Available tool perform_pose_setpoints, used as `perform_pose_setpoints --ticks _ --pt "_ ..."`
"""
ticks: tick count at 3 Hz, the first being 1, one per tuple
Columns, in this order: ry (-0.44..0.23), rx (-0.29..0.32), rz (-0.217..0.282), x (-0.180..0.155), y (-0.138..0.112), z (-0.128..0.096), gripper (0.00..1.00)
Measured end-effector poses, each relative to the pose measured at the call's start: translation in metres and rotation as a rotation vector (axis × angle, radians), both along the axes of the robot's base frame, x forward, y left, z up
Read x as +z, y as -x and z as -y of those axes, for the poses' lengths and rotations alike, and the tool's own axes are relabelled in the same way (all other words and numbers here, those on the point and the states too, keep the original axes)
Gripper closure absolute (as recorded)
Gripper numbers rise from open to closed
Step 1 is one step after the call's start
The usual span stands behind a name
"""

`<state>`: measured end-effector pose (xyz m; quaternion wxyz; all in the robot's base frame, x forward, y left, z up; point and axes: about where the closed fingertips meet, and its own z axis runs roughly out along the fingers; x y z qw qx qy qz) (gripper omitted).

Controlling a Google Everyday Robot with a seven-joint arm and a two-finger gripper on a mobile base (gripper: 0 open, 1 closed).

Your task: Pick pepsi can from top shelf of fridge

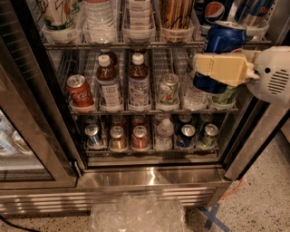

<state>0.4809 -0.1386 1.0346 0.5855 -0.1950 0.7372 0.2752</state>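
Observation:
The fridge (149,177) stands open with wire racks of drinks. My gripper (214,69), with cream fingers (226,70) on a white wrist, is at the right side, shut on a dark blue pepsi can (223,41). It holds the can tilted in front of the racks, just below the top shelf (113,45). A second pepsi can (213,11) stands on the top shelf at the right, behind a clear tray. The lower part of the held can is partly hidden by the finger.
A red Coca-Cola can (80,92), two brown bottles (108,81) and a green can (168,90) stand on the middle rack. Several cans fill the bottom rack (149,147). The glass door (18,136) at left is shut. Crumpled clear plastic (136,213) lies on the floor.

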Motion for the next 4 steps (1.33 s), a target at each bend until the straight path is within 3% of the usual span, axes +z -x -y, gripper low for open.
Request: perform_pose_setpoints --ticks 2,3,4 --pt "-0.008 0.017 -0.010 -0.003 0.002 -0.007 1.00" --pt "-0.069 0.122 -0.093 -0.031 0.008 -0.039 1.00" --pt "-0.069 0.128 -0.095 -0.031 0.009 -0.041 1.00"
